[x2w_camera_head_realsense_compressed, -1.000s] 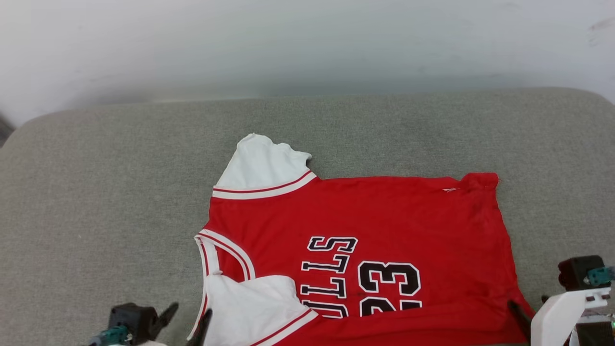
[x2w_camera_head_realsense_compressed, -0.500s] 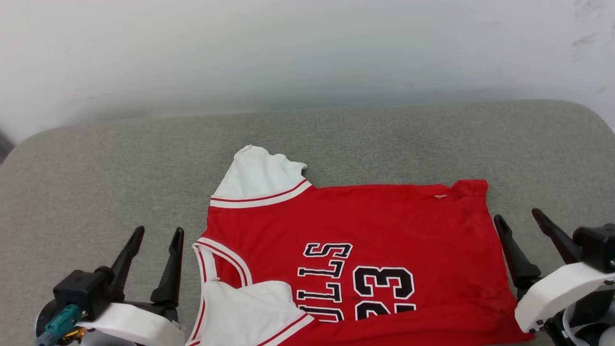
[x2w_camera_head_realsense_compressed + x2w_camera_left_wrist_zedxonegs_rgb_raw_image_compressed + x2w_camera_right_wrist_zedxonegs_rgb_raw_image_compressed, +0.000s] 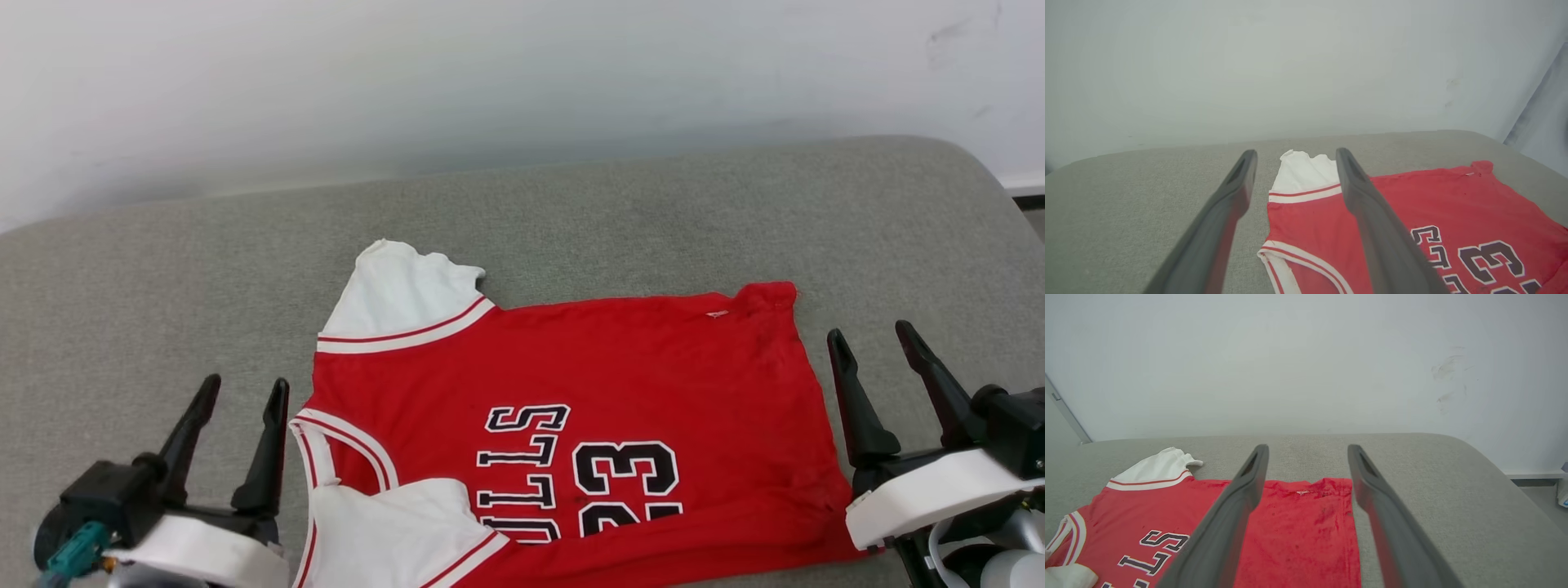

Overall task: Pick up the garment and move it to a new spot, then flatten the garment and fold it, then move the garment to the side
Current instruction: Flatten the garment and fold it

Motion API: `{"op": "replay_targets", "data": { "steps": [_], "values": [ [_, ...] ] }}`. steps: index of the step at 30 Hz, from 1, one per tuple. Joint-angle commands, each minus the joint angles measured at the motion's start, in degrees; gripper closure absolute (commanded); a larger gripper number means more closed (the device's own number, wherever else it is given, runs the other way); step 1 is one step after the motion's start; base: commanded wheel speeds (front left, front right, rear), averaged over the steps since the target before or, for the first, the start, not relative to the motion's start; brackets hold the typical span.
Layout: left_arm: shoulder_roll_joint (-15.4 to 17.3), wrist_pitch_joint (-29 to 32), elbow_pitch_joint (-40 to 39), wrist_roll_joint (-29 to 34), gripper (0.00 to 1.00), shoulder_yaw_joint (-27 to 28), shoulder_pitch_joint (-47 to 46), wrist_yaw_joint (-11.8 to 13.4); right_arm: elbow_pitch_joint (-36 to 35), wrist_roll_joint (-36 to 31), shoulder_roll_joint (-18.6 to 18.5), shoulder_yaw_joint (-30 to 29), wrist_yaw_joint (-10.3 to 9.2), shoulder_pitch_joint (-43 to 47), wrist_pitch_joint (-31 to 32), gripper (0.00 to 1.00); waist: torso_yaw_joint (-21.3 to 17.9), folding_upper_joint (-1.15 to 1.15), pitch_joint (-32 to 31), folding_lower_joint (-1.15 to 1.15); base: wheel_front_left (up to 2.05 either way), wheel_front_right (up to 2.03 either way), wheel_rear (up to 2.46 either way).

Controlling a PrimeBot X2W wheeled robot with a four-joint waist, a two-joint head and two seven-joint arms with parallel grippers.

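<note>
On the grey cushion (image 3: pixel 620 204): the garment (image 3: pixel 620 359) lies spread flat, red front up, neck toward my left and hem toward my right.
Sleeves: the far white sleeve (image 3: pixel 400 294) sticks out toward the wall (image 3: pixel 490 73); the near white sleeve (image 3: pixel 392 523) is folded in over the chest.
Lettering: the black number 23 (image 3: pixel 624 474) and the letters beside it read sideways, close to the cushion's near edge.
Left gripper (image 3: pixel 247 382): my fingers stand apart with nothing between them, just beside the striped collar (image 3: pixel 343 429).
Right gripper (image 3: pixel 867 331): my fingers stand apart, empty, just beside the hem (image 3: pixel 816 408).
</note>
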Motion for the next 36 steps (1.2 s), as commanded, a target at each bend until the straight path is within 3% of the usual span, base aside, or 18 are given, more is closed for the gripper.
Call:
{"op": "replay_targets", "data": {
  "steps": [1, 7, 17, 23, 28, 36],
  "values": [
    [0.9, 0.4, 0.3, 0.7, 0.0, -0.2, -2.1, -0.6, -0.3, -0.4, 0.4, 0.0, -0.04, -0.7, -0.3, 0.0, -0.7, 0.0, 0.9, 0.0, 0.0, 0.0, 0.0],
    [4.7, 8.6, 2.7, 1.3, 0.0, -2.3, -12.3, -4.3, -1.0, -1.4, 1.3, -0.8, -0.04, -2.0, -0.6, 0.0, -2.5, 0.0, 4.9, 0.0, 0.0, 0.0, 0.0],
    [12.2, 36.4, 13.7, -4.6, 0.0, -4.9, -33.7, -10.7, -1.8, -2.4, 3.1, 0.4, -0.03, -6.0, -1.7, 0.0, -6.8, 0.0, 15.5, 0.0, 0.0, 0.0, 0.0],
    [15.8, 50.0, 19.0, -9.6, 0.0, -4.7, -43.7, -12.3, -0.8, -2.0, 3.9, 1.4, -0.03, -7.7, -3.5, 0.0, -9.8, 0.0, 20.9, 0.0, 0.0, 0.0, 0.0],
    [16.3, 59.2, 21.9, -13.1, 0.0, -4.8, -50.9, -12.3, 0.2, -1.7, 4.1, 2.2, -0.04, -9.1, -4.8, 0.0, -11.7, 0.0, 23.9, 0.0, 0.0, 0.0, 0.0],
    [16.3, 67.5, 26.1, -14.1, 0.0, -6.8, -58.4, -12.3, 2.3, -0.1, 4.1, 3.8, -0.04, -10.6, -6.5, 0.0, -14.0, 0.0, 27.1, 0.0, 0.0, 0.0, 0.0]
  ]
}}
